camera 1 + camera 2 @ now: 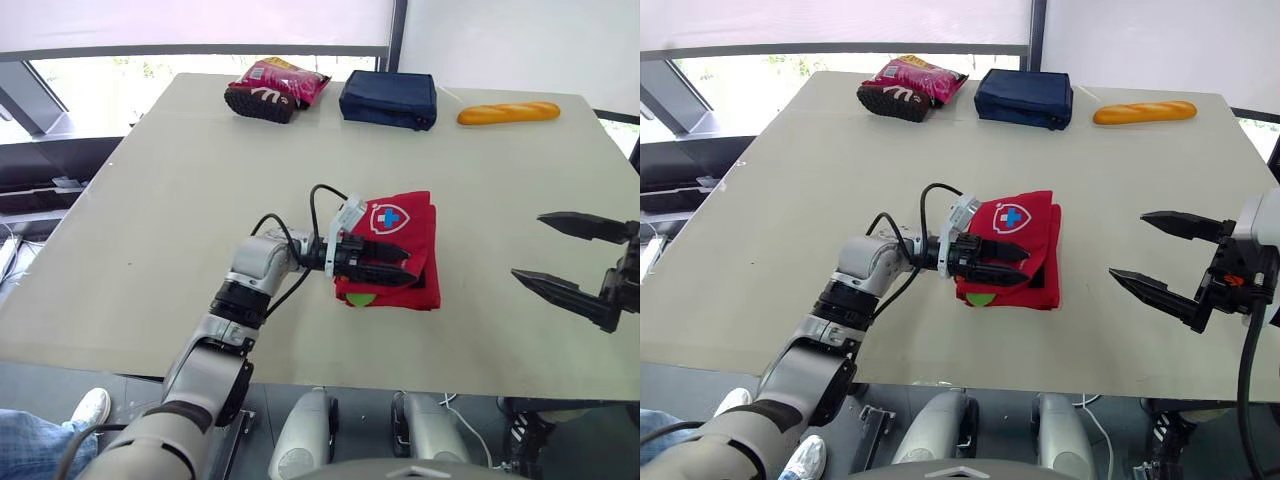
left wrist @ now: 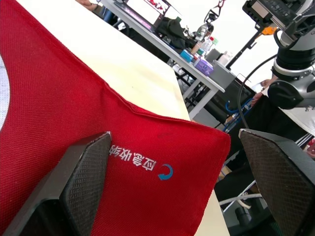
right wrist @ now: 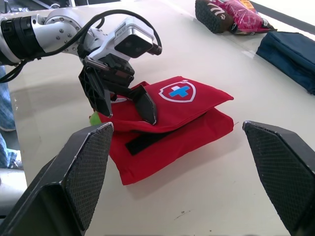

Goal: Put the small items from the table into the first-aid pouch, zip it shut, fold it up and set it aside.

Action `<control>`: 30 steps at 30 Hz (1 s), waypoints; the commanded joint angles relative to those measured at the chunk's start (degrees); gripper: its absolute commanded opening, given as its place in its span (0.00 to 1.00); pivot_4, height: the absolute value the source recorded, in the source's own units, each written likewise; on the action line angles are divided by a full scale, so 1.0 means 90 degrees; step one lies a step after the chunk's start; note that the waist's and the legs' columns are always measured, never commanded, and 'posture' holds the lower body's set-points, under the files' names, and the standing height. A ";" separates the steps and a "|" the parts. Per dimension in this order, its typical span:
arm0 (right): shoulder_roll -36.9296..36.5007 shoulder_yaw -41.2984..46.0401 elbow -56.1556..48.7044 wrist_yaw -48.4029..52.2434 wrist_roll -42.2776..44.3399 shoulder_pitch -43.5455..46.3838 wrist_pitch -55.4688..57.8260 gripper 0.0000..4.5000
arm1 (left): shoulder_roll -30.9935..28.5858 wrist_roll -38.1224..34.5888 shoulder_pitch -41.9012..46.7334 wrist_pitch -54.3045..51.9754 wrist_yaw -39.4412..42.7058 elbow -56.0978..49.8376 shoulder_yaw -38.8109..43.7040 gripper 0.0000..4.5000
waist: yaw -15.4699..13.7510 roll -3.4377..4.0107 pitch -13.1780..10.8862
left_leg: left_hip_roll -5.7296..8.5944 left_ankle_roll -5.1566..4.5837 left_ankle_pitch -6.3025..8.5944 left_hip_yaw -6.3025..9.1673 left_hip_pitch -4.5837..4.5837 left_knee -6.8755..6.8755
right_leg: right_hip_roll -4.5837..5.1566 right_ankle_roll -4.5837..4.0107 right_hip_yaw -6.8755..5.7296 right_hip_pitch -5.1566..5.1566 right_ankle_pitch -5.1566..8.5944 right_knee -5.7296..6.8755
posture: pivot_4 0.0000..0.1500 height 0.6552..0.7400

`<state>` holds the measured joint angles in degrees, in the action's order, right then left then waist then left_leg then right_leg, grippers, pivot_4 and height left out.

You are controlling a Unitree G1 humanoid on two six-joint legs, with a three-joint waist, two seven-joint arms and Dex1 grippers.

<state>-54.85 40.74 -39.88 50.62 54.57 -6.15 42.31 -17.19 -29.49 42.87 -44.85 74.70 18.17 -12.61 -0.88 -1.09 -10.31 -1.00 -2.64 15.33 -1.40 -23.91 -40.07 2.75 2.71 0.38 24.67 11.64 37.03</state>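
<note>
Far-left edge of the beige table (image 1: 170, 210): a pink foil snack bag (image 1: 292, 80) lying on a dark brown packet (image 1: 258, 103), parked well apart from the work area, likely clutter and not task items.

The left gripper (image 1: 408, 262) reaches in from the left, low over the folded red fabric first-aid pouch (image 1: 412, 212). Its fingers are spread wide and hold nothing. In the left wrist view red cloth lies under and between them. One finger rests on the top flap, I'd say to pin the fold flat. A small green item (image 1: 360, 298) pokes out at the pouch's near-left corner, so the packing may not be fully enclosed. Can't tell if the zip is closed. A black strip (image 3: 142, 141) shows on the lower layer, probably the fastener for the fold.

The pouch sits mid-table, flap doubled over, white-and-blue cross badge up. Fold looks about done; setting it aside remains.

Behind it at the far edge lies a navy blue soft case (image 1: 388, 98), then a long golden bread loaf (image 1: 508, 113).

On the right, the right gripper (image 1: 527, 245) hovers well clear of the pouch, fingers wide and empty, pointing toward it, probably waiting to help lift it.
</note>
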 commanded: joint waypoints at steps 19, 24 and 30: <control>0.0590 -0.2004 0.0264 -0.0724 -0.0349 0.1245 -0.0434 1.00 | -0.1118 -0.0763 -0.0377 0.0373 0.0627 -0.2121 0.0842 0.99 | 0.0083 0.0001 -0.0002 | -0.0014 0.0001 0.0000 -0.0002 0.0003 0.0000 | -0.0009 -0.0003 -0.0001 0.0003 0.0000 0.0000 | 1.00 0.72; 0.0886 -0.3331 0.0784 -0.0457 -0.1401 0.1778 -0.1055 0.73 | -0.2369 -0.0731 -0.0387 0.0705 0.1110 -0.2567 0.1134 1.00 | 0.0094 0.0003 -0.0003 | -0.0012 0.0001 0.0000 -0.0006 0.0002 0.0001 | -0.0007 -0.0011 0.0001 0.0005 -0.0004 0.0000 | 1.00 0.72; 0.1412 -0.4753 0.1844 0.0085 -0.2664 0.2411 -0.2039 0.12 | -0.3632 -0.0488 -0.0406 0.1153 0.1145 -0.2871 0.1567 1.00 | 0.0119 0.0001 -0.0010 | -0.0015 0.0001 0.0000 -0.0004 0.0000 0.0001 | -0.0006 -0.0002 -0.0006 0.0005 0.0002 -0.0008 | 1.00 0.72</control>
<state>-42.89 -0.49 -24.67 50.05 33.27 13.96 27.50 -48.60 -34.41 38.38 -35.84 85.12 -5.49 0.05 0.20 -1.08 -10.40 -1.13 -2.63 15.33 -1.42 -23.92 -40.06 2.70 2.69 0.31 24.70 11.65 36.95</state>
